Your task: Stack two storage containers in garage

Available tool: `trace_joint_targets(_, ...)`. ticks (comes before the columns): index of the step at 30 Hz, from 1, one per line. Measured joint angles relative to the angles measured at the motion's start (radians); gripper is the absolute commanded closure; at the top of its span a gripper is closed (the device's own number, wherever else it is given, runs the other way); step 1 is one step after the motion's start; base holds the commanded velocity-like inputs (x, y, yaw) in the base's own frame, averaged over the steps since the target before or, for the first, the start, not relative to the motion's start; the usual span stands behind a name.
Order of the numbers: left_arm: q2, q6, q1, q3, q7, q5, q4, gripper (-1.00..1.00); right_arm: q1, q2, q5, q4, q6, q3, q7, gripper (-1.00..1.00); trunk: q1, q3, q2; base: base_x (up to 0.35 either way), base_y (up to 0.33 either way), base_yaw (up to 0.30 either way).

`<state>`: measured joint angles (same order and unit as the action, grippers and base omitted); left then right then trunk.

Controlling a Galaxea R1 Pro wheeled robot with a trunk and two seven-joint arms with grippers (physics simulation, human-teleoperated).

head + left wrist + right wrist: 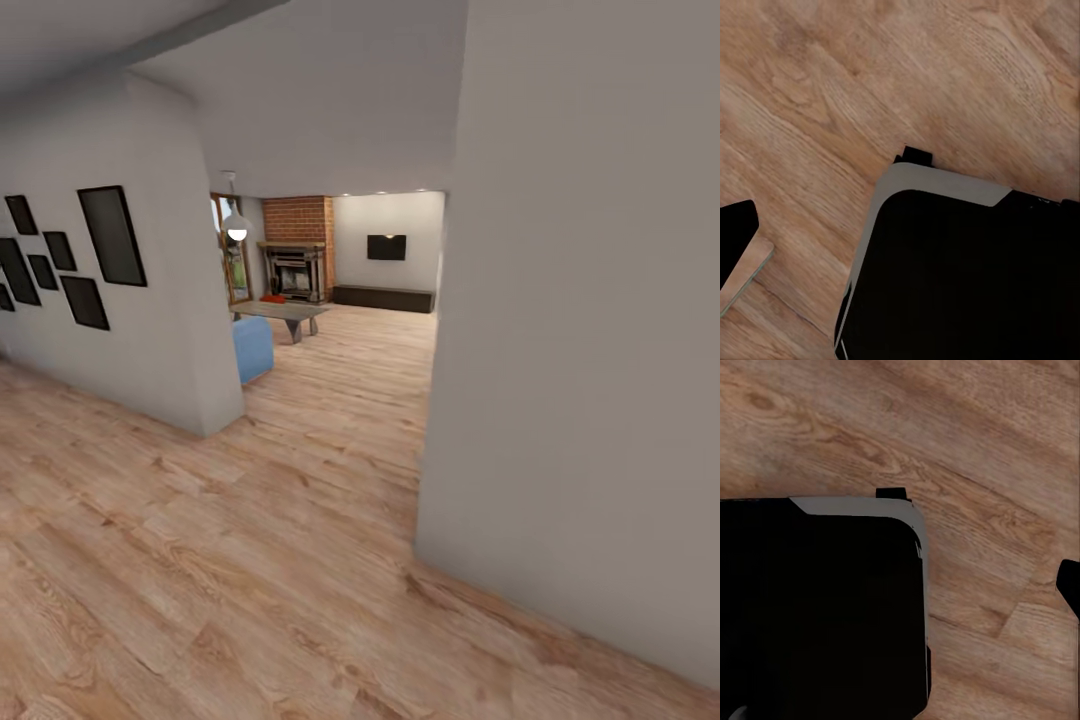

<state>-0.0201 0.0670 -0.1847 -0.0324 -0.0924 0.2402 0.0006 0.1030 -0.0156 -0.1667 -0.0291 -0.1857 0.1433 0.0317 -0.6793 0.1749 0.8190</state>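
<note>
The living room [340, 290] lies far ahead through an opening between two white walls, with its red brick fireplace [297, 262] and long low dark bench [384, 298]. A small orange-red shape [273, 298] sits on the floor by the fireplace; it is too small to tell whether it is a storage container. Both wrist views look down on light wood-plank floor [945, 75] and on the robot's black base with its grey trim [945, 184] [862, 506].
A white wall corner [440, 400] juts in close at the right. Another wall with dark picture frames [110, 235] stands at the left, ending at a corner [215, 400]. Beyond it are a blue seat [252, 347] and a low grey table [285, 312]. Wood floor runs between the walls.
</note>
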Motion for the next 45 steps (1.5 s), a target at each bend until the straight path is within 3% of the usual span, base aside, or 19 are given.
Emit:
trace_joint_targets(27,0.001,-0.001,0.000,0.000,0.000,0.000,0.000,-1.00,0.000,0.000,0.000,0.000,0.000,0.000,0.000,-1.00,0.000,0.000,0.000,0.322,0.000,0.263)
trace_joint_targets(45,0.002,-0.002,0.000,0.000,0.000,0.000,0.000,-1.00,0.000,0.000,0.001,0.000,0.004,0.000,-0.002,-1.00,0.000,0.000,0.000,0.323,0.032,0.020)
